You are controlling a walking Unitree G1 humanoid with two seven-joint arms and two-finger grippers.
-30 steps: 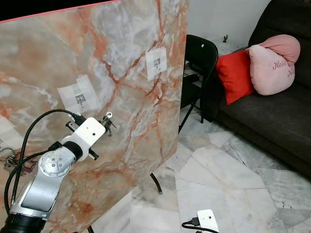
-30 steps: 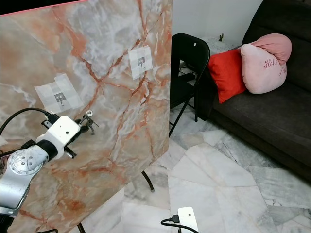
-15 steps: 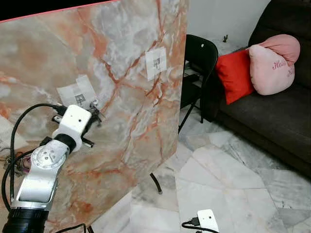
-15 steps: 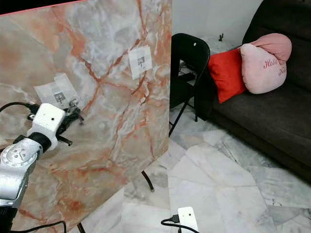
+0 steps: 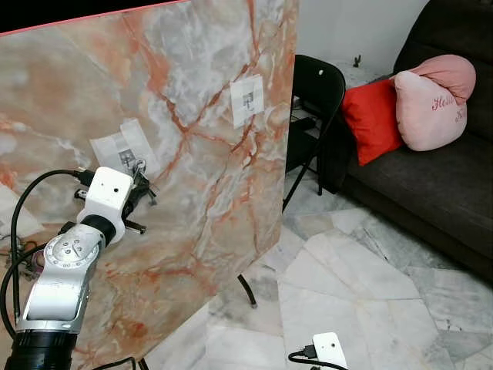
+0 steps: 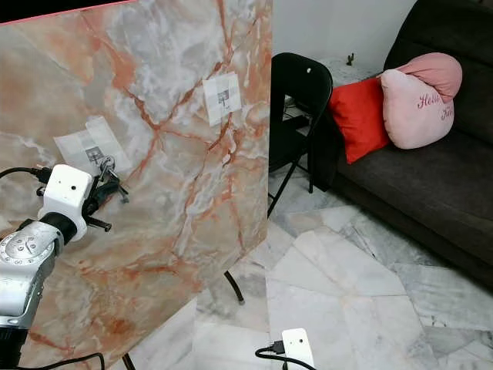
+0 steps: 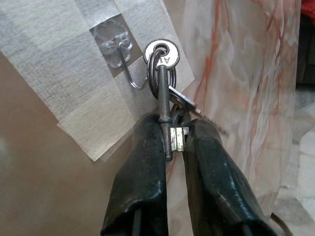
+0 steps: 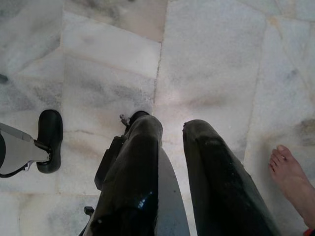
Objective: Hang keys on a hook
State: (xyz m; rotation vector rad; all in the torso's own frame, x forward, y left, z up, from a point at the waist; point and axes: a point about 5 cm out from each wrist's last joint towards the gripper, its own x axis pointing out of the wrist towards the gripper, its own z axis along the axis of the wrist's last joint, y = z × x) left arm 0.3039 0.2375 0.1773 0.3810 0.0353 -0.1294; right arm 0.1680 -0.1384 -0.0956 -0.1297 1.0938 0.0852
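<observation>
The keys (image 7: pixel 165 93) sit pinched between the left gripper (image 7: pixel 174 140)'s black jaws, the long key standing up from the clamp with its round head and ring right beside the small clear hook (image 7: pixel 123 61); the ring looks to overlap the hook's curved tip, though whether it is actually caught on it cannot be told; the hook is stuck on a patch of pale tape (image 7: pixel 83 78) on the marble-patterned board (image 5: pixel 192 92); from the head views the left gripper (image 5: pixel 139 181) is raised against that board at the nearer tape patch, with a second taped hook (image 5: pixel 247 99) higher and farther along the same board; behind the board's edge stands a black folding chair (image 5: pixel 320 85), and beyond it a dark sofa (image 5: pixel 439 177) carrying a red cushion (image 5: pixel 370 119) and a pink cushion (image 5: pixel 431 100); the right gripper (image 8: pixel 170 132) hangs low over the marble floor (image 8: pixel 211 64), its jaws slightly apart and holding nothing; a person's bare foot (image 8: pixel 293 182) rests on the floor near it.
</observation>
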